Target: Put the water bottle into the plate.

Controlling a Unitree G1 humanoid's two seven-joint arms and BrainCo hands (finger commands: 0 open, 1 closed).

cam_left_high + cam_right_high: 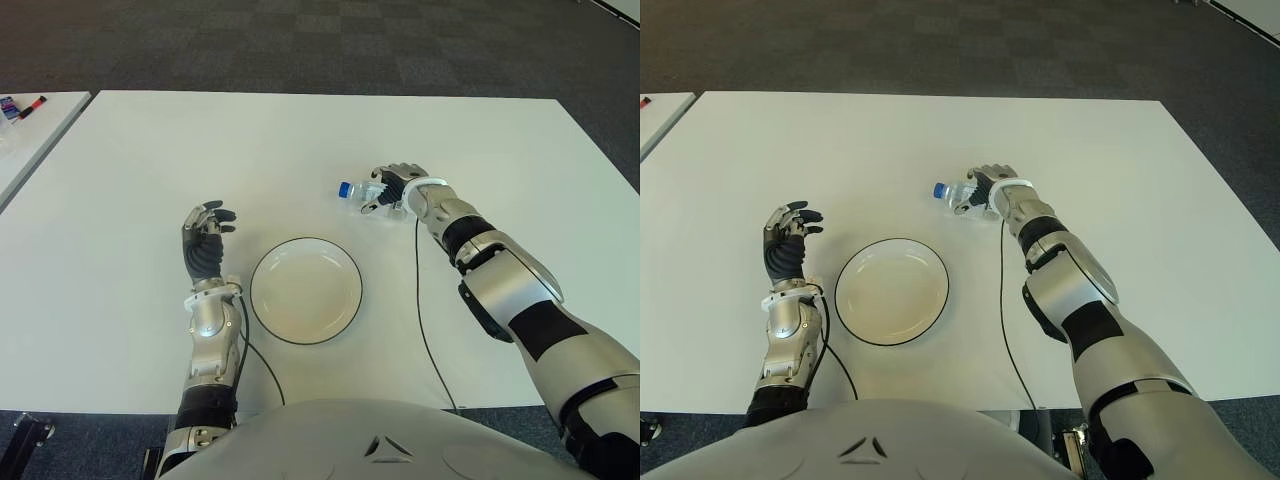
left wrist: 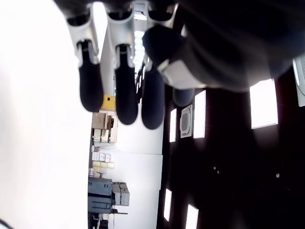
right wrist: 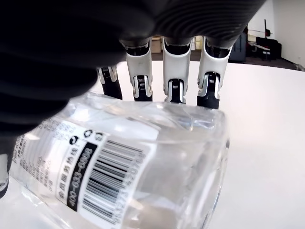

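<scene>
The water bottle [image 1: 362,192] lies on its side on the desk [image 1: 140,150], toward the far edge beyond the plate [image 1: 305,290]. Being round and smooth, it could roll or slip out if lifted before the grasp is firm. The right hand [image 1: 392,187] has its fingers [image 3: 174,81] open around the bottle, not yet grasping it. The left hand [image 1: 205,238] shows at the plate's left side, fingers relaxed, holding nothing.
</scene>
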